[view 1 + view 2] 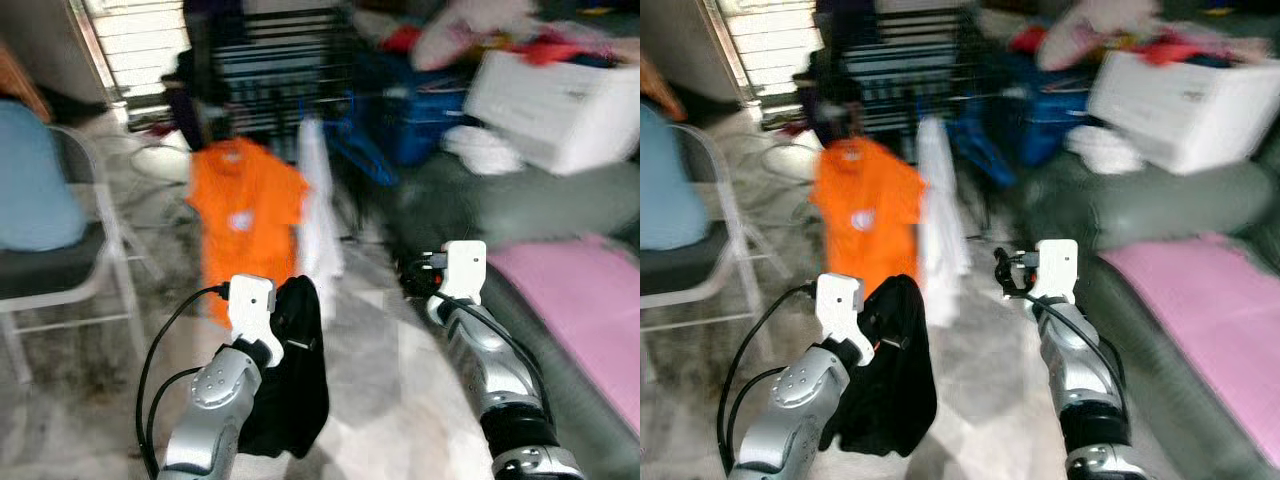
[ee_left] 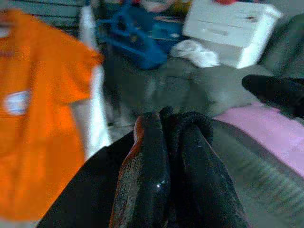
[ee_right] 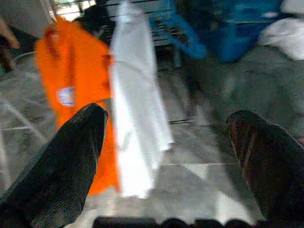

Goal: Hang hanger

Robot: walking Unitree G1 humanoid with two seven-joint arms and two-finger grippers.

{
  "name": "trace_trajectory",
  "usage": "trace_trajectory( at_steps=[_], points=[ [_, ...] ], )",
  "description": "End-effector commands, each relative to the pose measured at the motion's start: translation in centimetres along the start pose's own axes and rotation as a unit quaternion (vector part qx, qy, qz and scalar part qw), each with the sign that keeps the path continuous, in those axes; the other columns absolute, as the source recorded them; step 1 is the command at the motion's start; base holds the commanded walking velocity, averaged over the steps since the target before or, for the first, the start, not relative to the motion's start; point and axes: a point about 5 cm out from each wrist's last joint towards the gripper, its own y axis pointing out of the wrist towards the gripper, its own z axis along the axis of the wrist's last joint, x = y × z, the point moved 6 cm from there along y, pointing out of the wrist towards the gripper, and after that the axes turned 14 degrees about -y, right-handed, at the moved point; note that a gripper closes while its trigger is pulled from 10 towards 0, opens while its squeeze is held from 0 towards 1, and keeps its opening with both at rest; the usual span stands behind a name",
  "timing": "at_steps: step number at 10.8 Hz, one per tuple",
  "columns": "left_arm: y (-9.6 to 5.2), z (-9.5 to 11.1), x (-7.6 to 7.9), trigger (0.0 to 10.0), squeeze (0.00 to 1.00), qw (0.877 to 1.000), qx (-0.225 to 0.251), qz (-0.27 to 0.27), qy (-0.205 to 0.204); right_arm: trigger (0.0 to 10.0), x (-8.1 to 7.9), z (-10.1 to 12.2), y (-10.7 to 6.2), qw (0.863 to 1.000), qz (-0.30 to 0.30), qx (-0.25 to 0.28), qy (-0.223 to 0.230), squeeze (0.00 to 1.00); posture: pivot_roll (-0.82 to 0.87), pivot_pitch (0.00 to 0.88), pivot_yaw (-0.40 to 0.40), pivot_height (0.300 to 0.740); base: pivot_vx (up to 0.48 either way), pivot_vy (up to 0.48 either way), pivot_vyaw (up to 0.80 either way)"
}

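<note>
The left end effector point(image 2: 164, 156) has its 2 black fingers point(image 2: 145, 180) pressed together on a black garment point(image 1: 290, 375), which droops from the grip in front of the left arm. Whether a hanger sits inside that dark cloth cannot be told. The right end effector point(image 3: 166, 142) is spread wide, its 2 fingers point(image 3: 61, 161) well apart and empty, held up at about the same height as the left one and to its right.

Beyond both, an orange T-shirt point(image 1: 245, 215) with a small pale patch on the chest hangs beside a white garment point(image 1: 318, 200); the two touch or nearly touch along their edges. They hang in front of a dark drying rack point(image 1: 275, 70) with horizontal bars. A chair point(image 1: 60, 250) with a pale blue cushion stands to the left on the marbled floor point(image 1: 400, 400). To the right lie a pink mat point(image 1: 590, 300), a white box point(image 1: 555, 105) and blue clutter point(image 1: 420, 120). The head views are blurred.
</note>
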Motion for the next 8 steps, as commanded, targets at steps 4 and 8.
trace_trajectory(
  at_steps=[4, 8],
  points=[
    [0.5, 1.7, -0.5, 10.0, 0.00, 1.000, 0.023, -0.001, 0.018, 10.0, -0.2, 1.5, 0.7, 1.000, -0.001, 0.020, -0.003, 0.00, -0.01, 0.000, 0.039, 0.740, 0.329, 0.350, 0.00],
    [0.3, 1.9, -1.2, 10.0, 0.00, 0.999, 0.032, 0.015, 0.025, 10.0, -2.0, 1.1, 0.4, 1.000, 0.018, 0.024, -0.003, 0.00, 0.01, 0.000, 0.021, 0.740, 0.246, 0.263, 0.00]
  ],
)
